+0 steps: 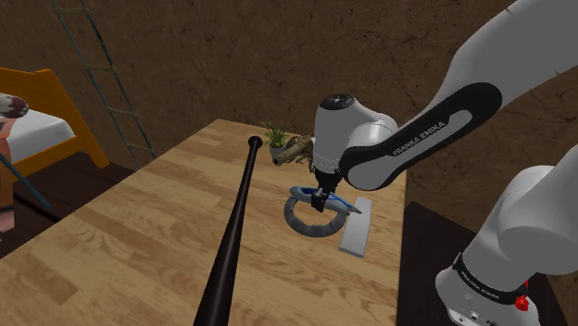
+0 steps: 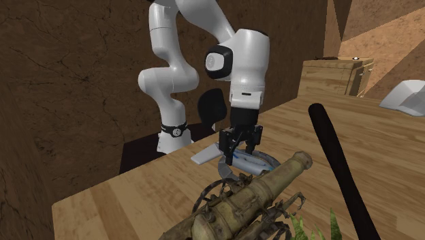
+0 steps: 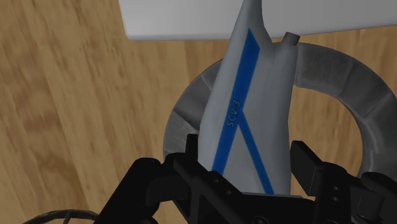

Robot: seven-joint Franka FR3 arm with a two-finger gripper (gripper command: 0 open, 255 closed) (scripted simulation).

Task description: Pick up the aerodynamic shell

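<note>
One bat (image 1: 232,231), shell (image 3: 245,108), ring (image 3: 337,70), slab (image 1: 357,233), cannon (image 2: 252,194)

Domestic bedroom with rough brown walls (image 1: 232,56): orange-framed bed (image 1: 37,125) and leaning ladder (image 1: 119,112) at the shoulder view's upper left; plank-topped wooden table (image 1: 130,250) below.

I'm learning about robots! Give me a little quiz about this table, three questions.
1. True or false: the baseball bat is black.
2. What does the shell lie across? A) the grey ring B) the bat C) the floor
3. Fill in: the stripes on the shell are ____.

Key: 1 true; 2 A; 3 blue.
</note>
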